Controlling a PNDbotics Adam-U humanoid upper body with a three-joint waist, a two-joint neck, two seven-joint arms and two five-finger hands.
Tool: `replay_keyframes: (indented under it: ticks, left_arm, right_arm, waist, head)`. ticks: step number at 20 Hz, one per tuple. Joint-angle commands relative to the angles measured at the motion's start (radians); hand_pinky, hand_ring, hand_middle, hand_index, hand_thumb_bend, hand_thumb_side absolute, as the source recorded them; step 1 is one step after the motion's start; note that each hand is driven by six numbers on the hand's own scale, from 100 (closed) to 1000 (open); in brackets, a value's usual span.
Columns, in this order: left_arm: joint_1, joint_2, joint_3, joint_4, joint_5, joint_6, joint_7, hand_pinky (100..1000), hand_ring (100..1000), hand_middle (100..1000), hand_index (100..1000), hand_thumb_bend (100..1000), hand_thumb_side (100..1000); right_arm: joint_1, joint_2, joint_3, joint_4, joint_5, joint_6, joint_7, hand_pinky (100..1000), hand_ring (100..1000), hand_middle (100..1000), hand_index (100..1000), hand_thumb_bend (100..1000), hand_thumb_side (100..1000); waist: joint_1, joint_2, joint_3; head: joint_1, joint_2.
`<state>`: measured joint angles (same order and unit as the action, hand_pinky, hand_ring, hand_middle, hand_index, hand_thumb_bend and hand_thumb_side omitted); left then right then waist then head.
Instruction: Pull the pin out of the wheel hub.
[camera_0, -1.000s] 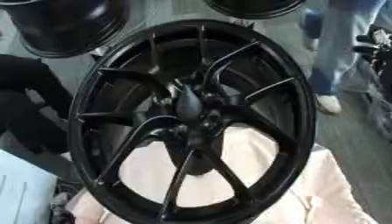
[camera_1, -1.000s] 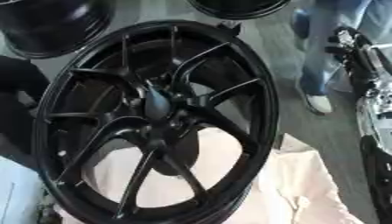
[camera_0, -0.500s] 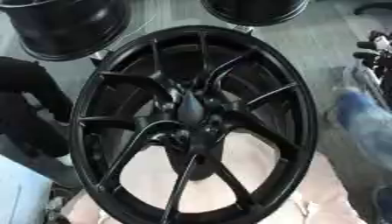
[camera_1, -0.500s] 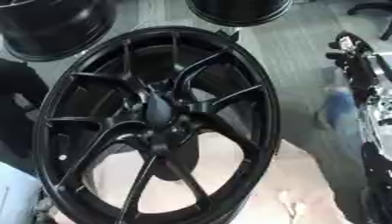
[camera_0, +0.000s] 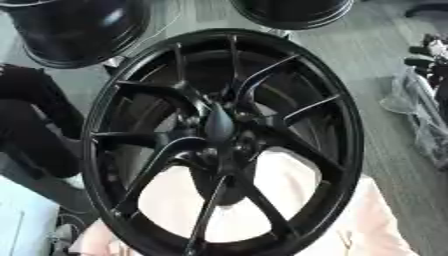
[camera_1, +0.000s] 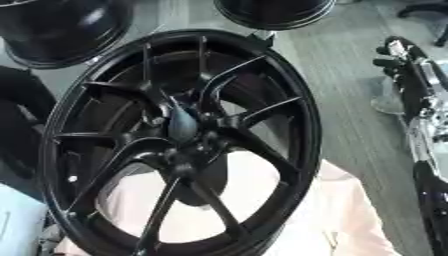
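A big black spoked wheel rim (camera_0: 341, 105) fills the middle of both views, lying on a pale pink cloth (camera_0: 381, 225). At its hub a dark rounded pin (camera_0: 219, 122) sticks up where the spokes meet. Nothing touches the pin. My right arm, black with silver joints, runs along the right edge, and its hand (camera_1: 391, 54) shows as dark fingers beside the rim's upper right, apart from it. A black arm-like shape (camera_0: 35, 117) lies left of the rim; no left hand shows.
Two more black rims stand behind, at the top left (camera_0: 79, 30) and top centre (camera_0: 289, 12). Grey floor lies to the right, with clear plastic wrap (camera_0: 420, 117). A light blue surface (camera_0: 22, 225) sits at the bottom left.
A person who walked past at the right has gone from view. The whole picture has shifted slightly, so the camera moved; the wheel and pin stand as before.
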<state>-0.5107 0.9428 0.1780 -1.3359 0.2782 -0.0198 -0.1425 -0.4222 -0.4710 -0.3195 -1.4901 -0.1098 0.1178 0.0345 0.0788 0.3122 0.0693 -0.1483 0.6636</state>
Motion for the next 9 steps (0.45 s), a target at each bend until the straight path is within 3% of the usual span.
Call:
replay_keyframes:
  ticks: [1, 5, 9]
  left_arm:
    - [0.041, -0.077, 0.044, -0.19, 0.134, -0.001, 0.228, 796, 803, 763, 829, 100, 635]
    - [0.116, -0.25, 0.083, -0.352, 0.13, 0.004, 0.405, 799, 807, 777, 841, 127, 686]
    - [0.165, -0.407, 0.111, -0.407, 0.119, 0.013, 0.509, 793, 807, 780, 838, 151, 705]
  right_arm:
    - [-0.017, -0.018, -0.006, -0.022, -0.008, -0.005, -0.004, 964, 832, 810, 952, 100, 762]
    - [-0.022, -0.014, -0.006, -0.027, -0.019, -0.009, -0.007, 963, 832, 810, 951, 100, 747]
    - [-0.026, -0.01, -0.009, -0.03, -0.035, -0.017, -0.013, 962, 829, 808, 950, 100, 720]
  waist:
    - [-0.008, -0.014, -0.002]
    - [-0.017, -0.013, -0.003]
    - [-0.025, -0.013, -0.003]
  head:
    - [0.002, 0.006]
    - [0.011, 0.009]
    - [0.026, 0.01]
